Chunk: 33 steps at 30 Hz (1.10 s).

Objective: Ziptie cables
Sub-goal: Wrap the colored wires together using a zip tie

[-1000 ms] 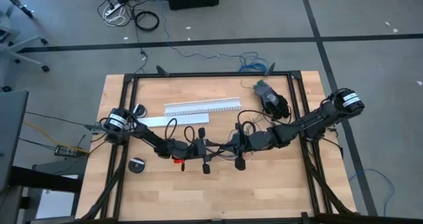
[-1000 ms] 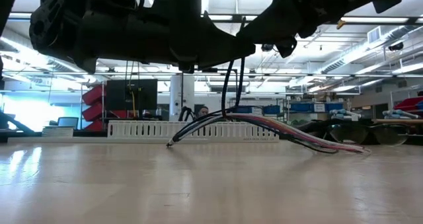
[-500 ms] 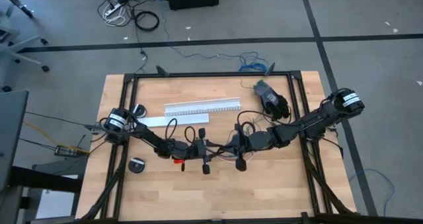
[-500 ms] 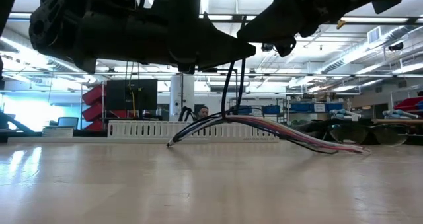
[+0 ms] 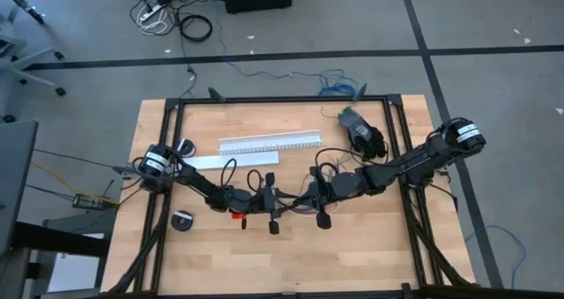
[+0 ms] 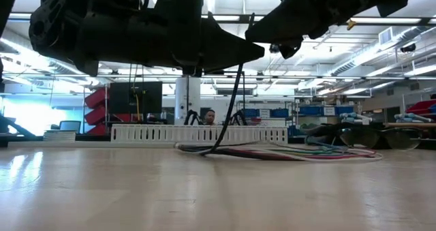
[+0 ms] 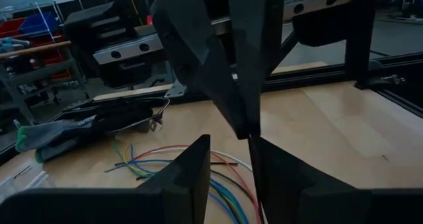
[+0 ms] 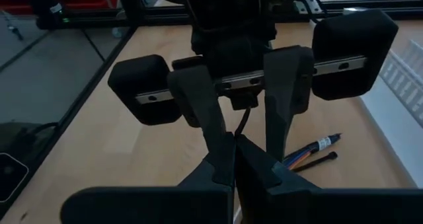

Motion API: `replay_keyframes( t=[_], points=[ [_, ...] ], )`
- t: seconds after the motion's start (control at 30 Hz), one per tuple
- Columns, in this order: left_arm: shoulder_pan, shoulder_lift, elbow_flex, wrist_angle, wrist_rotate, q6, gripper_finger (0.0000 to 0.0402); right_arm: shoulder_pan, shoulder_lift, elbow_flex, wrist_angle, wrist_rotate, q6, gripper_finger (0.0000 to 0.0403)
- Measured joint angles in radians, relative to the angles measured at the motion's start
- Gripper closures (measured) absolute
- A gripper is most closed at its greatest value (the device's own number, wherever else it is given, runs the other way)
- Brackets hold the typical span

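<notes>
Below, cables (image 6: 286, 151) flat on table, ziptie (image 6: 228, 115) hanging from grippers (image 5: 293, 199)

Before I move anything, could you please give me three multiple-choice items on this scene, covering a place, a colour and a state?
1. Where is the white channel?
A) on the floor
B) on the table, apart from both grippers
C) held in a gripper

2. Which colours show among the cables?
A) green and blue
B) only white
C) only black

3. The right gripper is:
A) shut
B) wide open
C) out of view

Answers: B, the high view shows it lying on the wood; A, the left wrist view shows green and blue wires; A, its fingers meet in the right wrist view.
</notes>
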Motion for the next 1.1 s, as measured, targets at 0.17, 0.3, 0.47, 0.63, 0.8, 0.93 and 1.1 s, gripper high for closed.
replay_keyframes(
  t=[0.17,0.3,0.47,0.63,0.8,0.93,1.1],
  points=[
    [0.000,0.000,0.000,-0.006,0.001,0.000,0.0300,0.000,0.000,0.000,-0.002,-0.032,0.018,0.0403],
    [0.000,0.000,0.000,-0.035,0.005,0.000,0.0300,0.011,-0.001,0.001,-0.049,-0.045,0.074,0.0403],
    [0.000,0.000,-0.001,-0.134,0.050,-0.036,0.0300,0.028,-0.001,0.001,-0.114,-0.052,0.127,0.0403],
    [0.000,0.000,-0.002,-0.207,0.063,-0.082,0.0300,0.033,-0.004,0.001,-0.115,-0.052,0.131,0.0403],
    [0.000,0.000,-0.002,-0.201,0.063,-0.092,0.0300,0.033,-0.028,0.001,-0.186,-0.034,0.147,0.0403],
    [0.000,0.000,-0.002,-0.192,0.063,-0.092,0.0300,0.033,-0.050,0.001,-0.250,0.006,0.164,0.0403],
    [0.000,0.000,-0.002,-0.142,0.062,-0.094,0.0300,0.033,-0.065,0.001,-0.249,-0.001,0.160,0.0403]
  ],
)
